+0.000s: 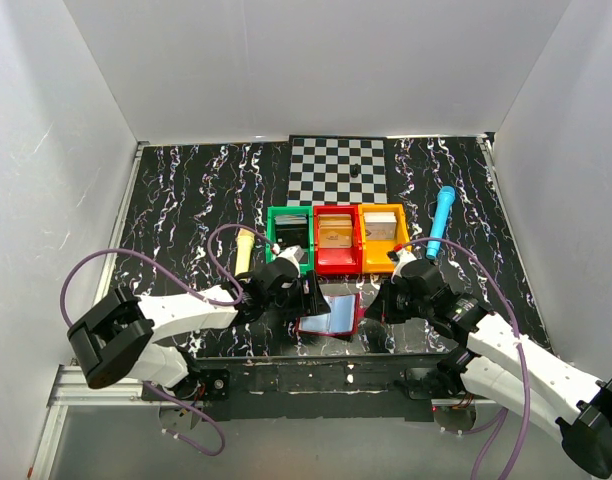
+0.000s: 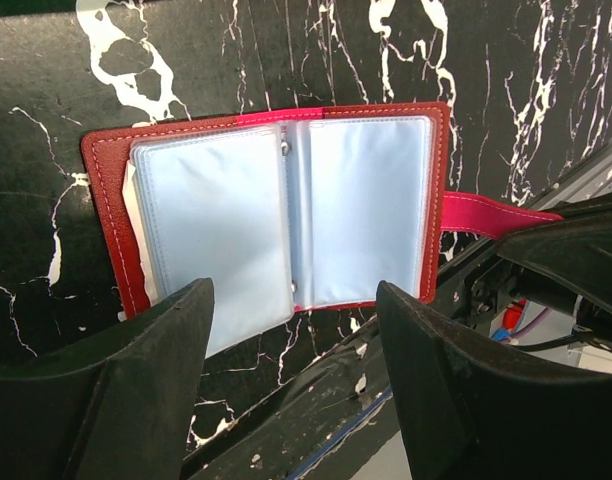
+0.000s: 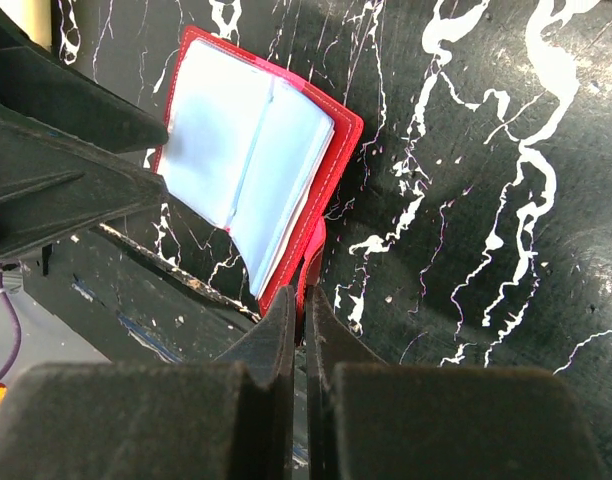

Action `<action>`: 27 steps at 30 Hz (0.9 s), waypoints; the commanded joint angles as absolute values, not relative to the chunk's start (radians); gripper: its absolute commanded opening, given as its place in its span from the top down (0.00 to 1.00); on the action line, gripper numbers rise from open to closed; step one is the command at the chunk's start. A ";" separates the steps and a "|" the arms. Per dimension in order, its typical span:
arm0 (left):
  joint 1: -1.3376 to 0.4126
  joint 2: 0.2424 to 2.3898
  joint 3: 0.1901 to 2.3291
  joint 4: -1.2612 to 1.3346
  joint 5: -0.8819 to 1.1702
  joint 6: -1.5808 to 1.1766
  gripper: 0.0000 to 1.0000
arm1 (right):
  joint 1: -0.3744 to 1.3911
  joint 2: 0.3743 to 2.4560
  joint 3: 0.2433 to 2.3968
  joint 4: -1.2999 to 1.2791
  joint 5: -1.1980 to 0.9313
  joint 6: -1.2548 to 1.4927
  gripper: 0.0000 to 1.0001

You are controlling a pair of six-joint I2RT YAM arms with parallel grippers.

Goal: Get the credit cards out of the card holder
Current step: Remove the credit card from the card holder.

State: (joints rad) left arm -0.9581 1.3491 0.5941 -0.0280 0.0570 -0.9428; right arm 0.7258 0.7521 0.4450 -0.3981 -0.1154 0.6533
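Note:
The card holder lies open near the table's front edge, red outside with pale blue-grey sleeves facing up. Whether a card sits in the sleeves I cannot tell. My right gripper is shut on its red strap at the holder's right side. My left gripper stands open just above the holder, its fingers apart with nothing between them, over the holder's left part in the top view. Credit cards lie in the red and orange bins.
Green bin, red bin and orange bin stand in a row behind the holder. A chessboard mat with a black piece lies further back. A blue marker is at right, a cream one at left.

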 commanded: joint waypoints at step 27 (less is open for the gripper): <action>-0.962 1.293 0.558 -0.031 0.026 -0.948 0.33 | 0.722 0.759 0.483 -0.345 -0.133 0.637 0.99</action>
